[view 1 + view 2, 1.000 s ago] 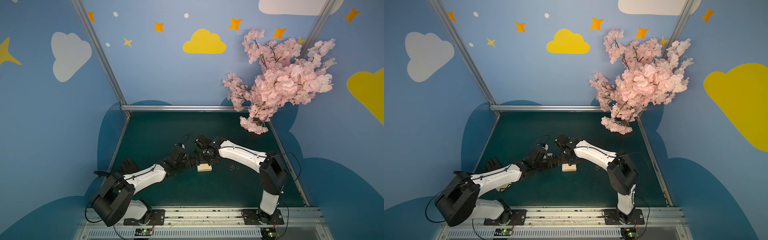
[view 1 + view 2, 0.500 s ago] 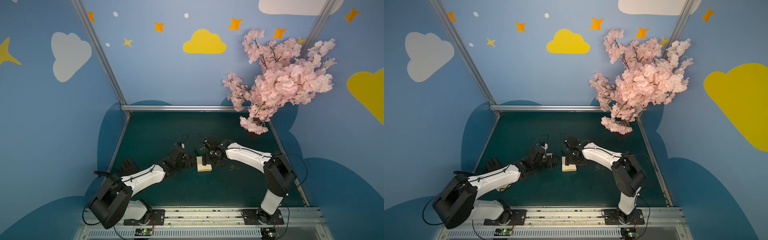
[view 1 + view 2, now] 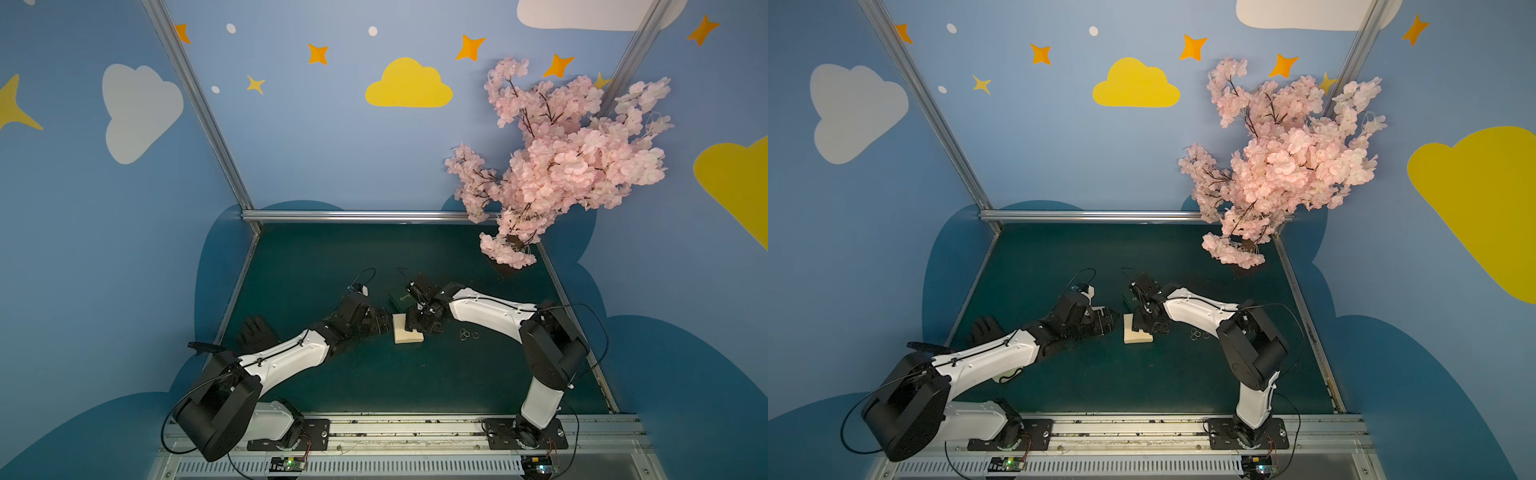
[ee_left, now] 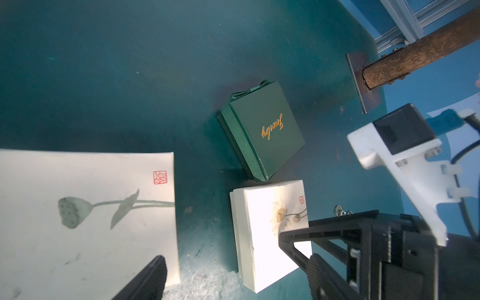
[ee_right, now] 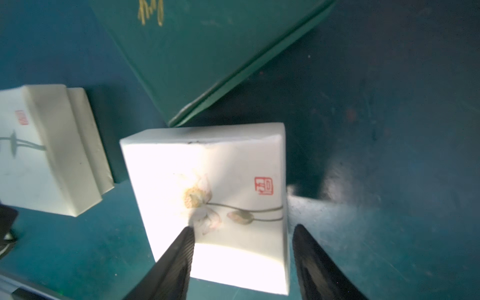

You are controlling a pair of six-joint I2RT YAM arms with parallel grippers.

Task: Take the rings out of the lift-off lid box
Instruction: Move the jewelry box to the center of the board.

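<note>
Several thin silvery rings (image 3: 467, 333) (image 3: 1198, 333) (image 4: 340, 213) lie in a small cluster on the green mat, right of a cream box printed with a lotus flower (image 3: 401, 337) (image 3: 1133, 337) (image 4: 262, 220) (image 5: 207, 161). Its lid is on. My right gripper (image 3: 417, 326) (image 5: 244, 228) hangs over it, jaws apart: one finger over the lid's top, the other just past its side. My left gripper (image 3: 384, 323) (image 4: 236, 259) stands open left of this box. One left finger overlaps a second cream box with a seed-pod print (image 4: 78, 181) (image 5: 39, 155).
A dark green box lettered "Jewelry" (image 3: 398, 298) (image 4: 265, 124) lies just behind the flower box. A black glove (image 3: 257, 332) lies at the left. The pink blossom tree (image 3: 561, 166) stands on its base (image 3: 509, 270) at the back right corner.
My right gripper has come down over the flower box and its jaws have narrowed. The left arm has barely moved.
</note>
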